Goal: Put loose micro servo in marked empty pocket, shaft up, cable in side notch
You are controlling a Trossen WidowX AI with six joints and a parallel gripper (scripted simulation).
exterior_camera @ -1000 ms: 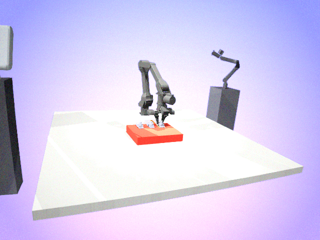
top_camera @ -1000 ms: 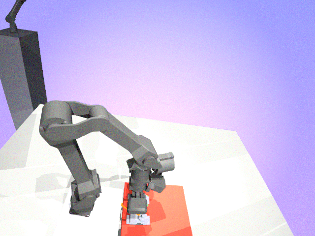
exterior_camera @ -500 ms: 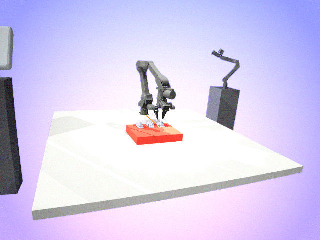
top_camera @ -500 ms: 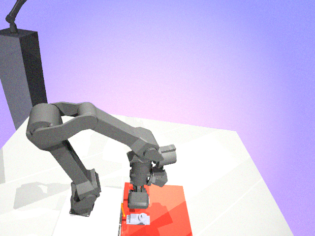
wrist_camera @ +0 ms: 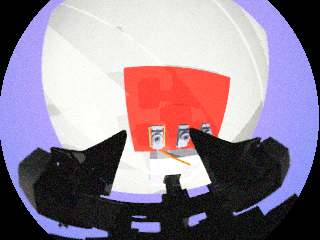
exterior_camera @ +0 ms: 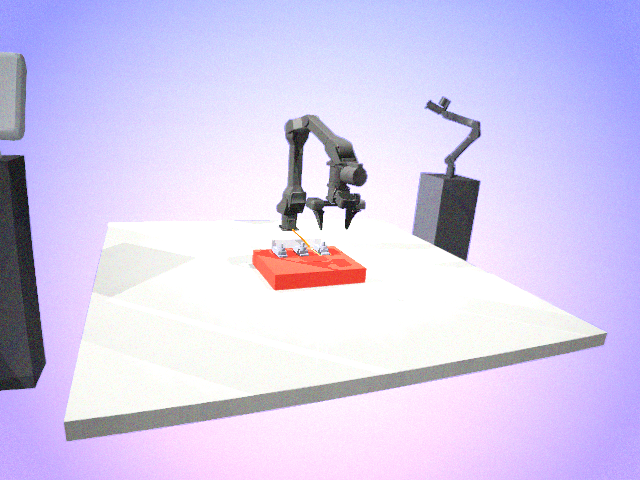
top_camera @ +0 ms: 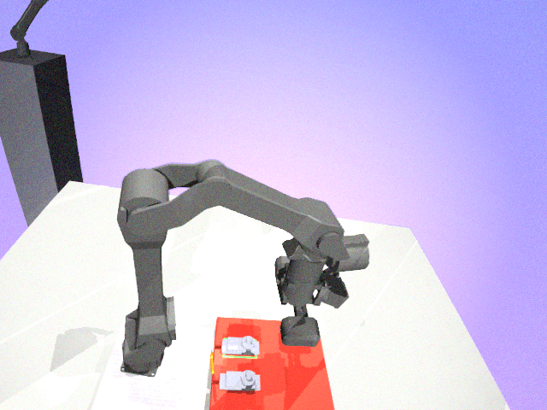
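The micro servo (top_camera: 236, 346) (exterior_camera: 322, 250) (wrist_camera: 157, 140) is in the green-marked pocket of the red deck (top_camera: 308, 388) (exterior_camera: 320, 279) (wrist_camera: 205, 90). It looks low and level, with its output shaft up. The frames are too coarse to show whether both ears lie flat. Its orange cable (top_camera: 212, 362) (exterior_camera: 302, 238) (wrist_camera: 176, 158) runs out past the deck's edge; whether it lies in the side notch cannot be told. My gripper (exterior_camera: 334, 227) (wrist_camera: 159, 132) is wide open and empty, raised above the deck and apart from the servo.
Another grey servo (top_camera: 238, 381) (exterior_camera: 300, 250) (wrist_camera: 183, 136) sits beside the marked pocket, with a third (exterior_camera: 279, 251) (wrist_camera: 205, 131) beyond it. A pale sheet lies by the arm's base. A dark pedestal (top_camera: 21, 119) (exterior_camera: 444, 211) with a second arm stands beyond the table.
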